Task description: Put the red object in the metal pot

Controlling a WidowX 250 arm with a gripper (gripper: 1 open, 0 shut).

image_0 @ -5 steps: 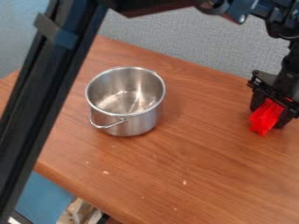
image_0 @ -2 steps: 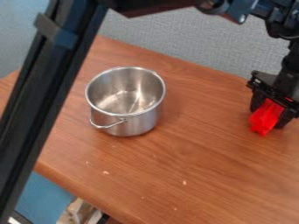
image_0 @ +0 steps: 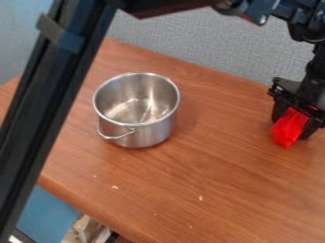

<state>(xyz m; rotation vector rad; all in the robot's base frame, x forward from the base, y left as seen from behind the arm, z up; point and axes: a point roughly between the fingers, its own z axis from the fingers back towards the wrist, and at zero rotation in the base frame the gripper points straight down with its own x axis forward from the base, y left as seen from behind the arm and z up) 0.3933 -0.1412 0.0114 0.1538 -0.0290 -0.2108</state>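
The metal pot point(image_0: 137, 109) stands upright and empty on the left half of the wooden table point(image_0: 191, 180), its wire handle hanging toward the front. At the right edge of the view the black gripper point(image_0: 296, 112) points down with its jaws shut on the red object point(image_0: 292, 129). The red block sticks out below the fingers, with its lower end at or just above the tabletop. The gripper is well to the right of the pot.
A black slanted beam point(image_0: 57, 104) crosses the left side of the view in front of the table. The table's front edge runs diagonally at the lower left. A grey wall lies behind the table.
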